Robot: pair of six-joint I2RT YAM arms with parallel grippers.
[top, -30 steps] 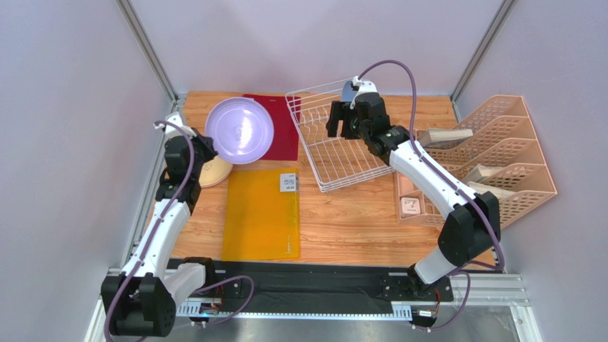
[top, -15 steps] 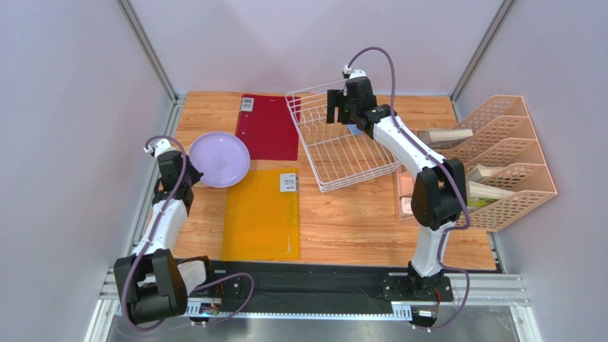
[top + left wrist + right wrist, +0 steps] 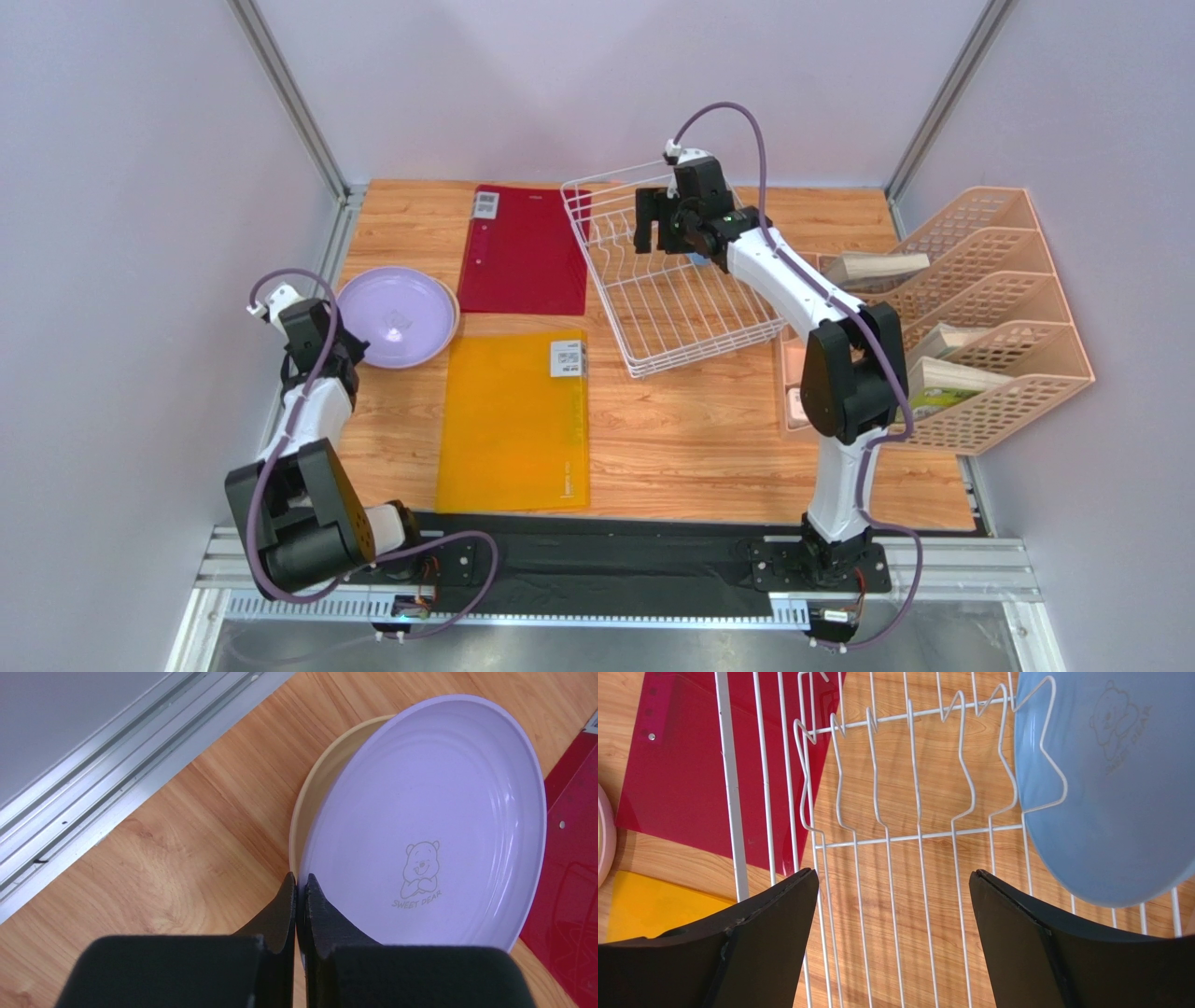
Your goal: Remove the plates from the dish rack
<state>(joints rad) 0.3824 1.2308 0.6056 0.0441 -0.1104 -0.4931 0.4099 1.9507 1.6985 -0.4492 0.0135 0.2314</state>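
Our left gripper [image 3: 298,889] is pinched tight on the near rim of the lavender plate [image 3: 435,812], which lies tilted over a cream plate [image 3: 309,805] on the left side of the table [image 3: 687,434]. Just right of these two plates lie a red folder [image 3: 526,252] and, nearer, a yellow folder [image 3: 512,420].

Our right gripper [image 3: 892,875] hangs spread wide and empty over the far part of the dish rack [image 3: 701,353]. The light blue plate [image 3: 1116,812] stands on edge between the rack's prongs, just to the right of the fingers and not touched by them. We see no other plate in the rack. A peach file organiser [image 3: 1003,322] holding papers stands at the right edge.
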